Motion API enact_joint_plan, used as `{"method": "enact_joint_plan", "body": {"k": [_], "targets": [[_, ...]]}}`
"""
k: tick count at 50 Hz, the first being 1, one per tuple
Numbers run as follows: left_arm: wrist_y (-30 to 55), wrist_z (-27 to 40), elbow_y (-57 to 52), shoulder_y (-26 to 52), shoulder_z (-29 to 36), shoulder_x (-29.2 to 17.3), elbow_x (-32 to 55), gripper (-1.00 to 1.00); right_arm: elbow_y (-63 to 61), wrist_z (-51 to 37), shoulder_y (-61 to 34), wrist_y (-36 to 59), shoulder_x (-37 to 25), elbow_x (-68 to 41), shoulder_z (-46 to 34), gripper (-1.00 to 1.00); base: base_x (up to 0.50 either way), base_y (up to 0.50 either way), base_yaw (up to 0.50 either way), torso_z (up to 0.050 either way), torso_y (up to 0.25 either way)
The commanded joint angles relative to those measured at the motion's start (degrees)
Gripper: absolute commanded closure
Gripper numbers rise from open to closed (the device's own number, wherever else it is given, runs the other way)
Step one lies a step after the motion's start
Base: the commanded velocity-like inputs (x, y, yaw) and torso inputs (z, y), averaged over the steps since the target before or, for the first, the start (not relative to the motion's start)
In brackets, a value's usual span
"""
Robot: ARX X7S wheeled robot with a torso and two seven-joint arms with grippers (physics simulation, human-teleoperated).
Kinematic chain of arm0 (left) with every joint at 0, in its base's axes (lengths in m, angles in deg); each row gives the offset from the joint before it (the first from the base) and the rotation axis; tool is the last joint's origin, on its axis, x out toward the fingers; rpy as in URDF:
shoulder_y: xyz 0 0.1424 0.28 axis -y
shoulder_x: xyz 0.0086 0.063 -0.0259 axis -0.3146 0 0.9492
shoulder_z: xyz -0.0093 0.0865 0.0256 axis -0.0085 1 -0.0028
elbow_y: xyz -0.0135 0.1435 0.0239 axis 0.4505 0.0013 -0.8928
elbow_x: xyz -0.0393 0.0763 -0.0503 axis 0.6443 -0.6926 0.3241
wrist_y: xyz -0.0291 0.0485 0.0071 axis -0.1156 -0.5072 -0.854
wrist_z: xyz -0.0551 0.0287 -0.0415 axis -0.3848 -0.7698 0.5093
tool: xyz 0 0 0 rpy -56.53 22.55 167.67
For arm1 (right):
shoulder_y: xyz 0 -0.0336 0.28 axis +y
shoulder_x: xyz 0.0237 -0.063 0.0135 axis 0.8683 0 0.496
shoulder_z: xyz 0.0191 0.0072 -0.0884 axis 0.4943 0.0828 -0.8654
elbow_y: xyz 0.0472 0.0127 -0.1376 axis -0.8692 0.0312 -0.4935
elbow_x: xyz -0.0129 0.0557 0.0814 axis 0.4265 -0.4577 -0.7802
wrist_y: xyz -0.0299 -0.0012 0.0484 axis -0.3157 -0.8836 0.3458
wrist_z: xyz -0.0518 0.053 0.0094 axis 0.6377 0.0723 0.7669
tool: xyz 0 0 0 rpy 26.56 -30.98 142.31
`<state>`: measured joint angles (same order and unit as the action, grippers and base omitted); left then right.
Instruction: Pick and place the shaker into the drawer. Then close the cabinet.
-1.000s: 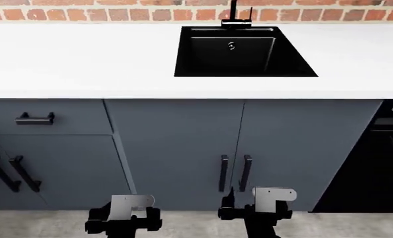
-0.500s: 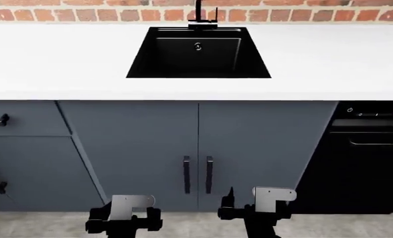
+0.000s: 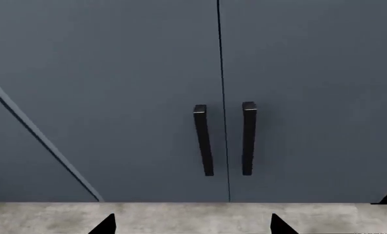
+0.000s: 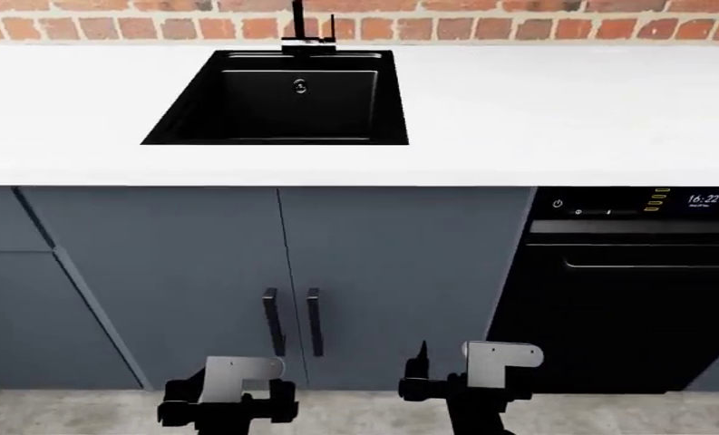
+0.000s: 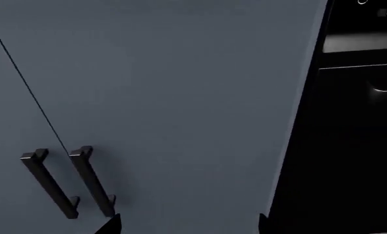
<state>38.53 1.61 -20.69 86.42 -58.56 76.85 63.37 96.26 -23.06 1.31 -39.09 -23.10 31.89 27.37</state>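
Cabinet doors shut, facing robot | left hand released, empty | right hand released, empty

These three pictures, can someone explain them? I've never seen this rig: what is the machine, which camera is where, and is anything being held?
It is a simulated two-armed wheeled robot facing a kitchen unit. The head view looks down over the white countertop with its black sink, the blue-grey cabinet and the oven. The left gripper and right gripper hang low in front. Each wrist camera faces the cabinet's paired door handles. Nothing is held; no shaker or open drawer is visible.
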Motion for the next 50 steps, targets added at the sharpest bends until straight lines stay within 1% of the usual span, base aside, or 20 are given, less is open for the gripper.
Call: {"method": "enact_joint_plan", "body": {"k": [1, 15, 16, 17, 18, 19, 20, 28, 30, 33, 34, 36, 39, 41, 42, 43, 45, 47, 49, 50], "targets": [[0.25, -0.11, -0.45, -0.14, 0.41, -0.24, 0.16, -1.00, 0.51, 0.33, 0.00, -0.50, 0.21, 0.19, 0.21, -1.00, 0.03, -0.50, 0.00, 0.000, 0.000], [0.21, -0.83, -0.15, 0.07, 1.32, -0.40, 0.08, -1.00, 0.14, -0.06, 0.04, -1.07, 0.08, 0.99, 0.18, -1.00, 0.00, -0.04, 0.00, 0.000, 0.000], [2.81, -14.95, -0.62, -3.09, -15.95, 9.76, -21.94, -1.00, -6.16, 20.45, 11.50, 18.88, 16.09, 43.68, 51.78, -1.00, 0.00, 0.00, 0.00, 0.000, 0.000], [-3.17, -16.57, -15.06, -6.17, -20.42, 11.75, -24.41, -1.00, -29.67, 23.75, 19.83, 20.37, 18.30, 48.05, 56.95, -1.00, 0.00, 0.00, 0.00, 0.000, 0.000], [3.47, -16.36, -6.46, -3.27, -20.06, 11.62, -24.16, -1.00, -21.07, 23.35, 11.67, 18.84, 18.04, 47.29, 56.05, -1.00, 0.00, 0.00, 0.00, 0.000, 0.000], [2.55, -16.09, -1.20, -3.15, -19.75, 11.48, -23.90, -1.00, -12.48, 23.06, 11.53, 18.63, 17.82, 46.83, 55.50, -1.00, 0.00, 0.00, 0.00, 0.000, 0.000], [1.99, -15.90, -0.47, -3.05, -19.50, 11.36, -23.65, -1.00, -5.85, 22.82, 11.53, 18.59, 17.63, 46.46, 55.12, -1.00, 0.00, 0.00, 0.00, 0.000, 0.000], [1.26, -15.61, -1.76, -4.11, -17.79, 10.46, -22.25, -1.00, -6.65, 21.75, 11.59, 18.19, 16.74, 45.53, 52.94, -1.00, 0.00, 0.00, 0.00, 0.000, 0.000], [1.98, -20.13, -10.65, -7.71, -16.10, 8.99, -20.72, -1.00, -15.97, 22.80, 13.86, 21.44, 15.31, 46.40, 50.54, -1.00, 0.00, 0.00, 0.00, 0.000, 0.000], [9.57, -26.40, -31.33, -11.30, -17.13, 4.81, -16.28, -1.00, -40.72, 25.41, 16.38, 37.28, 9.21, 47.84, 46.86, -1.00, 0.00, 0.00, 0.00, 0.000, 0.000], [15.59, -28.03, -39.93, -10.58, -19.44, 2.83, -13.56, -1.00, -49.31, 26.73, 15.59, 45.87, 5.96, 47.76, 46.11, -1.00, 0.00, 0.00, 0.00, 0.000, 0.000], [27.90, -30.06, -55.64, -5.58, -25.13, -0.71, -7.68, -1.00, -66.50, 29.07, 9.56, 63.06, 0.89, 46.65, 45.85, -1.00, 0.00, 0.00, 0.00, 0.000, 0.000], [44.94, -31.96, -68.65, 6.70, -33.78, -5.68, 0.80, -1.00, -92.28, 32.63, -8.08, 88.84, -2.14, 42.94, 47.21, -1.00, 0.00, 0.00, 0.00, 0.000, 0.000], [53.61, -33.16, -72.79, 15.43, -38.86, -8.73, 5.28, -1.00, -98.18, 34.58, -21.40, 106.03, -2.56, 39.82, 48.59, -1.00, 0.00, 0.00, 0.00, 0.000, 0.000], [56.40, -33.78, -73.50, 19.16, -40.94, -10.13, 6.82, -1.00, -97.77, 33.37, -24.98, 108.00, -4.40, 36.12, 50.03, -1.00, 0.00, 0.00, 0.00, 0.000, 0.000], [57.96, -34.26, -72.96, 22.87, -42.18, -11.75, 7.55, -1.00, -96.52, 29.21, -28.47, 108.01, -6.87, 28.70, 52.39, -1.00, 0.00, 0.00, 0.00, 0.000, 0.000], [58.13, -34.76, -69.96, 27.78, -43.66, -14.27, 7.34, -1.00, -91.51, 12.55, -37.85, 108.00, -13.05, 11.51, 57.52, -1.00, 0.00, 0.00, 0.00, 0.000, 0.000], [56.60, -34.87, -65.70, 31.53, -43.94, -16.63, 6.05, -1.00, -86.11, -3.00, -47.79, 107.92, -17.76, -5.68, 57.41, -1.00, 0.00, 0.00, 0.00, 0.000, 0.000], [55.43, -35.09, -62.83, 33.61, -44.38, -18.19, 5.26, -1.00, -82.57, -7.46, -54.83, 107.71, -20.37, -21.89, 55.63, -1.00, 0.00, 0.00, 0.00, 0.000, 0.000], [54.49, -35.20, -61.53, 34.47, -44.46, -19.16, 4.67, -1.00, -80.86, -8.03, -58.51, 107.62, -21.45, -23.21, 54.30, -1.00, 0.00, 0.00, 0.00, 0.000, 0.000]]}}
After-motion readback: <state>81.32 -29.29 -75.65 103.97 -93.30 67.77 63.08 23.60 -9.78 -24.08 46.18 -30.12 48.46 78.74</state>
